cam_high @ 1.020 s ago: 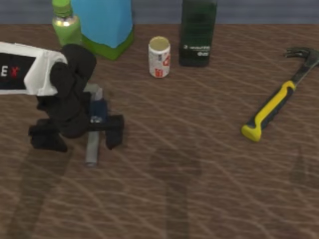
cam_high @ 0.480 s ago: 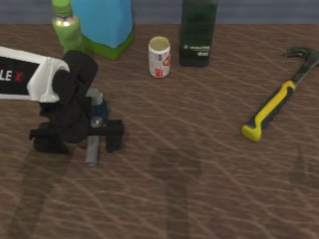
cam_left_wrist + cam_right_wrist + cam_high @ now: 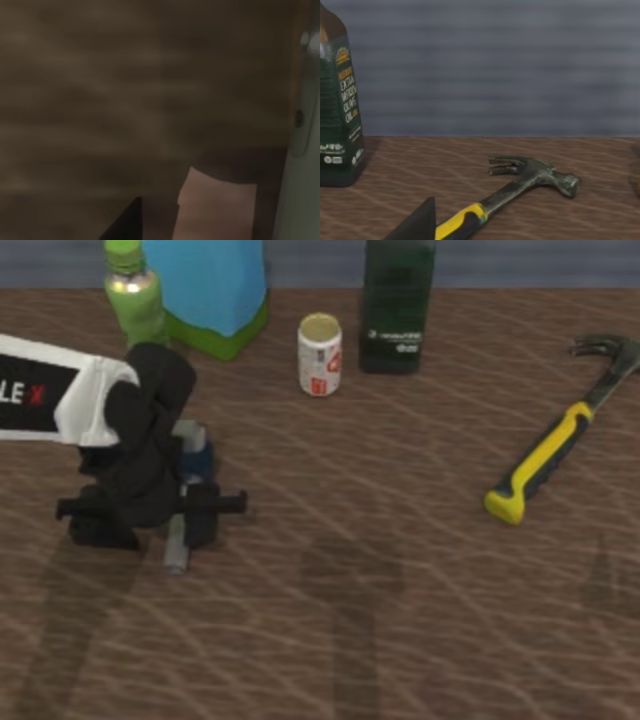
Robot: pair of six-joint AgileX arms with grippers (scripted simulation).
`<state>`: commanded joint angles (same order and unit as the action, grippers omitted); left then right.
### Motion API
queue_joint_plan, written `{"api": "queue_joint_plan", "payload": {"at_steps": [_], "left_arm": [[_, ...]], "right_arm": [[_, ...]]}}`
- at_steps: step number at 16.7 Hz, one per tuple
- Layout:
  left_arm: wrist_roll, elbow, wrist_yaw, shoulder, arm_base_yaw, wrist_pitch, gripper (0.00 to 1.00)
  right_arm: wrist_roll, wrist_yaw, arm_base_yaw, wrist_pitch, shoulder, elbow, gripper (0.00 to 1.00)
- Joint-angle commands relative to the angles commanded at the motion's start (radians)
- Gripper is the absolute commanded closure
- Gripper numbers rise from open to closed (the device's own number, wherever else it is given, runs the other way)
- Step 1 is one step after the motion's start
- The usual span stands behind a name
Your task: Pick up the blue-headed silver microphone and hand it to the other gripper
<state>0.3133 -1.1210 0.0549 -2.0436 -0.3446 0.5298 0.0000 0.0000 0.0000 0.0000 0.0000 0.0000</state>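
- Left gripper (image 3: 180, 515): low over the left part of the wooden table (image 3: 400, 620), fingers pinched on the blue-headed silver microphone (image 3: 185, 500); black wrist and white-cased arm reaching in from the left edge of the top view.
- Blue-headed silver microphone: lying on the table under the left gripper, dark blue head toward the far edge, silver handle end poking out toward the near edge; middle hidden by the gripper. Pale grey body visible at the edge of the left wrist view (image 3: 300, 150), close against the camera.
- Right gripper: only one dark fingertip (image 3: 417, 222) at the edge of the right wrist view, so spread or pressed together cannot be told; absent from the top view.
- Hammer (image 3: 560, 445): yellow-and-black grip, dark claw head, lying at a slant on the right side of the table, well apart from the microphone; also in the right wrist view (image 3: 520, 187).
- White-and-red can (image 3: 320, 355): upright near the far edge, between the blue-and-green container (image 3: 215, 290) and the dark green oil bottle (image 3: 397, 305).
- Green bottle (image 3: 132, 290): upright just beside the blue-and-green container, on its left.
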Motion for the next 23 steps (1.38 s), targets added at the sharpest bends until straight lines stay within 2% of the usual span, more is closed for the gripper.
{"api": "queue_joint_plan", "payload": {"at_steps": [4,5,12,13,15,19,23], "left_arm": [[0.0,0.0,0.0,0.0,0.0,0.0,0.98],[0.0,0.0,0.0,0.0,0.0,0.0,1.0],[0.0,0.0,0.0,0.0,0.0,0.0,1.0],[-0.048,-0.005,-0.071,0.056,0.01,0.047,1.0],[-0.051,-0.003,-0.066,0.058,0.01,0.035,1.0],[-0.081,0.025,-0.005,0.086,0.014,-0.109,1.0],[-0.132,0.094,0.101,0.142,0.025,-0.387,1.0]], "right_arm": [[0.0,0.0,0.0,0.0,0.0,0.0,0.0],[0.0,0.0,0.0,0.0,0.0,0.0,0.0],[0.0,0.0,0.0,0.0,0.0,0.0,0.0],[0.0,0.0,0.0,0.0,0.0,0.0,0.0],[0.0,0.0,0.0,0.0,0.0,0.0,0.0],[0.0,0.0,0.0,0.0,0.0,0.0,0.0],[0.0,0.0,0.0,0.0,0.0,0.0,0.0]]}}
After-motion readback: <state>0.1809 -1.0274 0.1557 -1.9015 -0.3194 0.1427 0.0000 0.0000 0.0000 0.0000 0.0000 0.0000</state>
